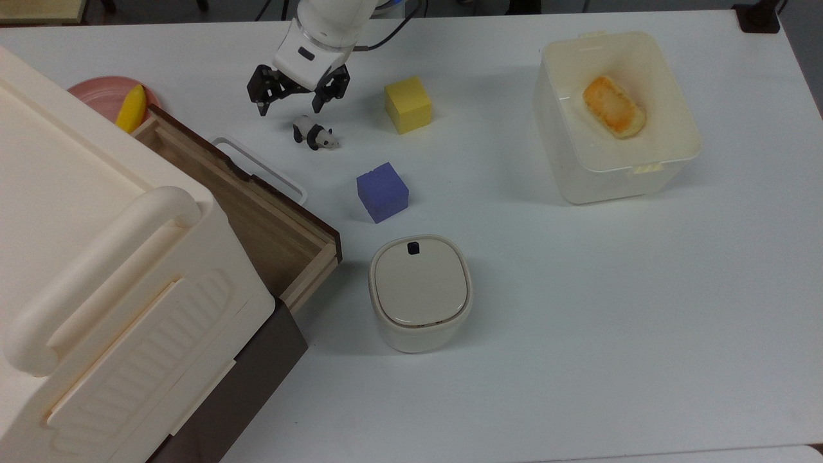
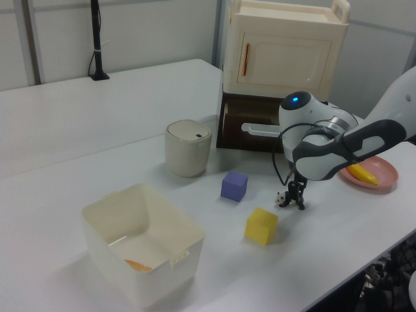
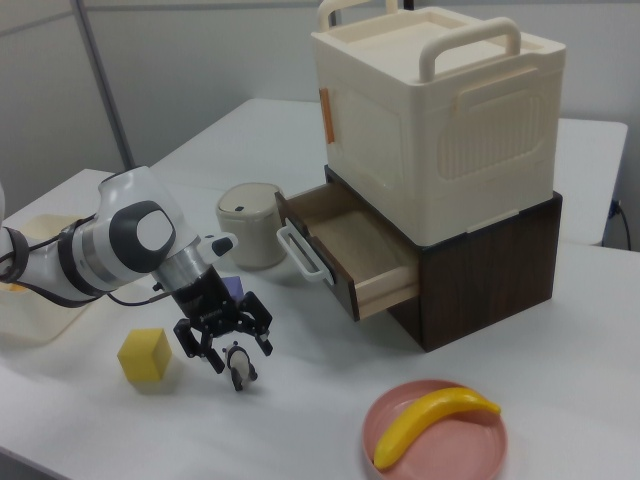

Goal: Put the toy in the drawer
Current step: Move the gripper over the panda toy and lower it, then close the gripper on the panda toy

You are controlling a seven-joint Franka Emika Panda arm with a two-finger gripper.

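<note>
Where the white table [image 1: 578, 321] meets the top view's left edge, a large cream plastic cabinet [image 1: 96, 270] fills the corner, and everything else is placed here from it. At the cabinet's far corner a pink round plate [image 1: 96, 90] carries a yellow banana [image 1: 131, 108]. Pulled out from the cabinet's side toward the top view's right is the shallow brown wooden drawer [image 1: 257, 218] with its dark brown front and white loop handle [image 1: 257, 168]; its floor is bare. Just beyond the handle, away from the cabinet, the black two-finger gripper [image 1: 290, 107] hangs with its fingers spread apart, gripping nothing, poised right over the rear end of the tiny black-and-white panda toy [image 1: 314, 134], which stands on the table near the drawer front. In the right view the gripper [image 3: 222, 344] brackets the toy [image 3: 238, 366] closely; whether a finger touches it cannot be told. Farther from the cabinet sit a purple cube [image 1: 382, 191] and a yellow foam cube [image 1: 407, 104], with a small cream lidded bin [image 1: 420, 292] off the drawer's near corner. Farthest from the cabinet stands a white lidless tub [image 1: 559, 148] holding an orange-brown bread-like piece [image 1: 613, 107].
</note>
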